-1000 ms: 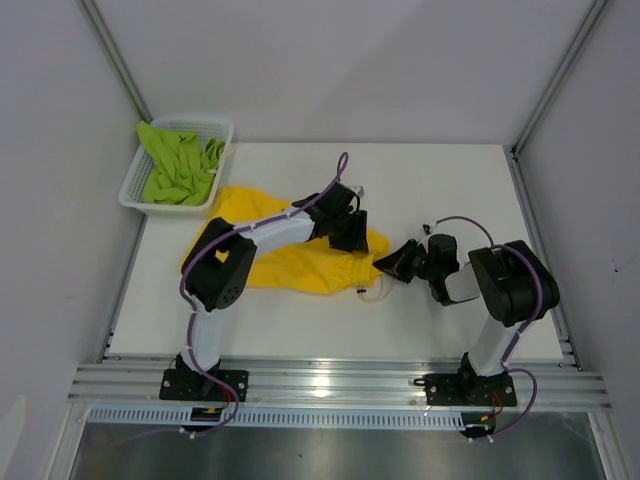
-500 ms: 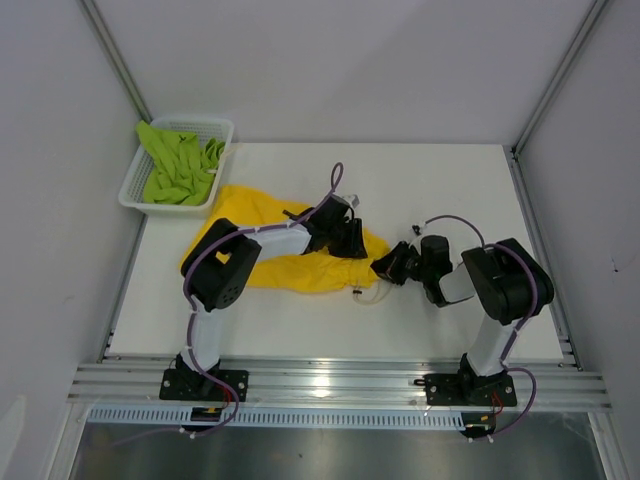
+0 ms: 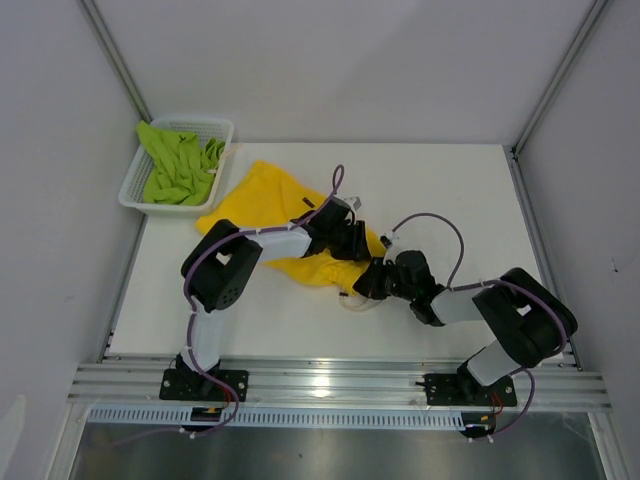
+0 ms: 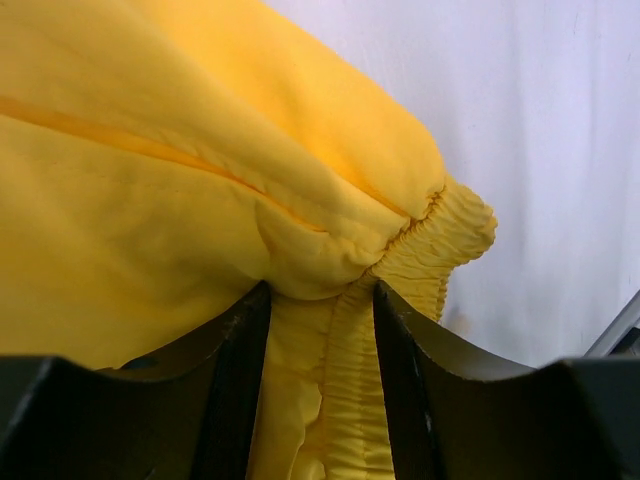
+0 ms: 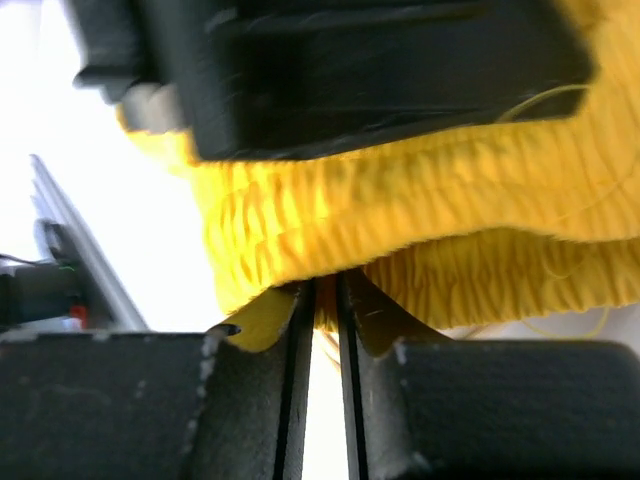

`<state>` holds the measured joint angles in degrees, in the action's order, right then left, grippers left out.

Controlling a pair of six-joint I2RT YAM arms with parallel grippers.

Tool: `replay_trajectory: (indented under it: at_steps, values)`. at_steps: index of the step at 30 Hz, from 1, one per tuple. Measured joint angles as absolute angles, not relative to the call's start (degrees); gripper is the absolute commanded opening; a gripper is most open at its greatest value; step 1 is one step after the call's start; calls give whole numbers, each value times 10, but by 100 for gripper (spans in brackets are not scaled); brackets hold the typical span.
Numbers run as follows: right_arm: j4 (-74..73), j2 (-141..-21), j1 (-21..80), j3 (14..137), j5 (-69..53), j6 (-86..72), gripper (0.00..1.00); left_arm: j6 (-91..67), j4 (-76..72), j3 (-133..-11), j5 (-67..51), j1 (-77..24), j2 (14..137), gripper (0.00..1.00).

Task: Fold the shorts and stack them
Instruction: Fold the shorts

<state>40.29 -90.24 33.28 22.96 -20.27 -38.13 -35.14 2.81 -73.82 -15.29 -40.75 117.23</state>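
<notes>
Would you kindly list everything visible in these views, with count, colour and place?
yellow shorts: one, bright yellow, spread on the table, left of centre
drawstring: one, white, on the table by the waistband
green shorts: one, lime green, in the basket
basket: one, white mesh, table's far left corner
table: one, white
left gripper: one, black, part open at the waistband
right gripper: one, black, fingers nearly together at the waistband's edge
</notes>
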Motion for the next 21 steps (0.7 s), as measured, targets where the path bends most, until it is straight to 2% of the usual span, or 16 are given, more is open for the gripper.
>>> replay_trajectory:
  at_steps: [7,13,14,15,16,21]
  values:
    - [348,-842,444,226,-62,-289,21,-351,43,-738,-158,-410,1168,51]
    - [337,-757,480,192,-27,-254,22,-351,36,-727,-157,-410,1161,52]
    - [335,-733,484,182,-25,-253,25,-351,33,-726,-157,-410,1161,52]
    - [326,-707,487,176,-16,-254,37,-351,29,-723,-157,-410,1160,52]
    - [317,-685,489,173,-5,-257,43,-351,27,-721,-157,-410,1159,53]
    - [276,-642,460,174,25,-276,48,-350,29,-715,-151,-409,1149,56]
